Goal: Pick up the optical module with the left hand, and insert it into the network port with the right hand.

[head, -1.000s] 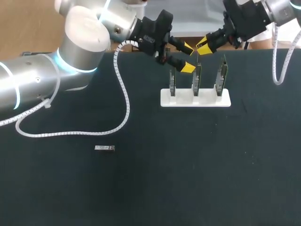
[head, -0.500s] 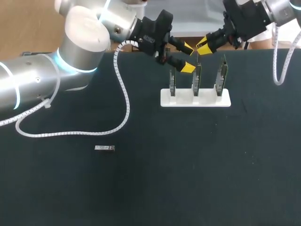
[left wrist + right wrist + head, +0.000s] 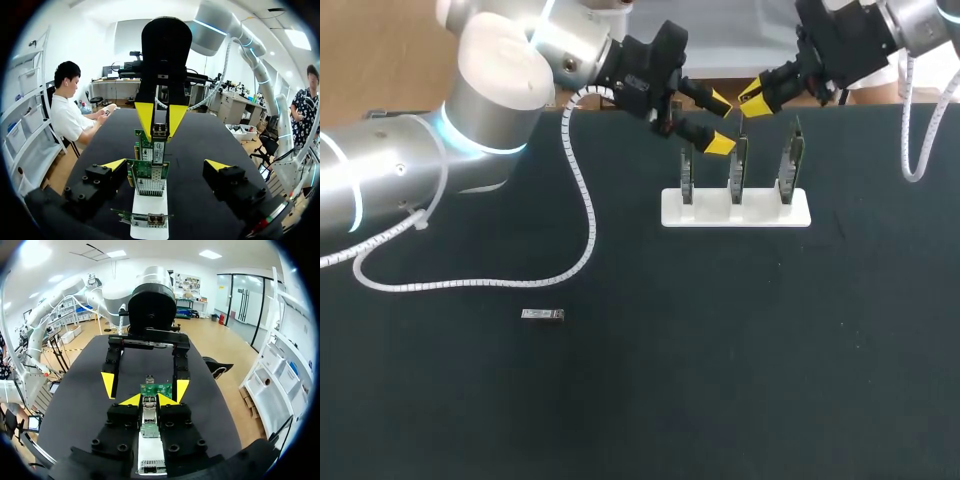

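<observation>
The small silvery optical module (image 3: 542,315) lies flat on the black counter (image 3: 770,350), well apart from the white stand (image 3: 710,212) holding three upright green circuit cards (image 3: 788,160). Above the cards, the left pincer (image 3: 719,122) hangs with its fingers spread apart. The right pincer (image 3: 753,98) faces it close by; whether it grips anything, I cannot tell.

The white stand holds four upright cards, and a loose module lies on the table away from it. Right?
No: the head view shows three upright cards, not four, in the white stand. The loose module does lie on the table away from it.
</observation>
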You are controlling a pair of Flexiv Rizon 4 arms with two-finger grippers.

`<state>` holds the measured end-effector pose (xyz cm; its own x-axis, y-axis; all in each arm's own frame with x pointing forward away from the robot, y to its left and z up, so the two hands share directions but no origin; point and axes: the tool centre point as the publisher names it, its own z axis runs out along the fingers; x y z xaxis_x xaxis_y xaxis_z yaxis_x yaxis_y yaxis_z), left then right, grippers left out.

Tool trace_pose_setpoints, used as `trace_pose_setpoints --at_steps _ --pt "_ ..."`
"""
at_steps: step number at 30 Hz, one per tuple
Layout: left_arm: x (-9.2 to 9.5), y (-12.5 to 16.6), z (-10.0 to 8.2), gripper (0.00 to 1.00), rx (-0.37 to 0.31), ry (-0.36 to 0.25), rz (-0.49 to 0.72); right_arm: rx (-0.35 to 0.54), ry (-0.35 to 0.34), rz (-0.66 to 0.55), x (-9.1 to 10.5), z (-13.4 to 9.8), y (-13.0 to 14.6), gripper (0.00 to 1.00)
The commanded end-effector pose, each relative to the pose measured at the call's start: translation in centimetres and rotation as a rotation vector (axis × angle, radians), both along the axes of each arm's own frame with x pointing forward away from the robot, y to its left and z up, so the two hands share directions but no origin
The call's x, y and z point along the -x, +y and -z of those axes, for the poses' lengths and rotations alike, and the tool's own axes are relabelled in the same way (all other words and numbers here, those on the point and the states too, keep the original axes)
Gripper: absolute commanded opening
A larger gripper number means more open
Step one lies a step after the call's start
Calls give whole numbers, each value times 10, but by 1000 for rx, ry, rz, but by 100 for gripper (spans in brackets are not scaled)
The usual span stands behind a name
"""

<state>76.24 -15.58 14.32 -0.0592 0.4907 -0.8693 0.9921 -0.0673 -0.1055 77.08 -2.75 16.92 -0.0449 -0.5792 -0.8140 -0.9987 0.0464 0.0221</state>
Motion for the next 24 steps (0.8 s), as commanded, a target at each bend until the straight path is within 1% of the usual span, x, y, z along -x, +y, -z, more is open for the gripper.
trace_pose_setpoints --at_steps 1,13,19,24 --pt "0 0 0 100 -3 0 -1 4 -4 6 2 2 1 0" --pt "0 0 0 100 -3 0 -1 0 -5 16 2 4 1 0" --pt "0 0 0 100 -3 0 -1 -14 -21 22 4 -3 1 0" --pt "0 0 0 100 -3 0 -1 -13 -30 32 4 -4 0 0"
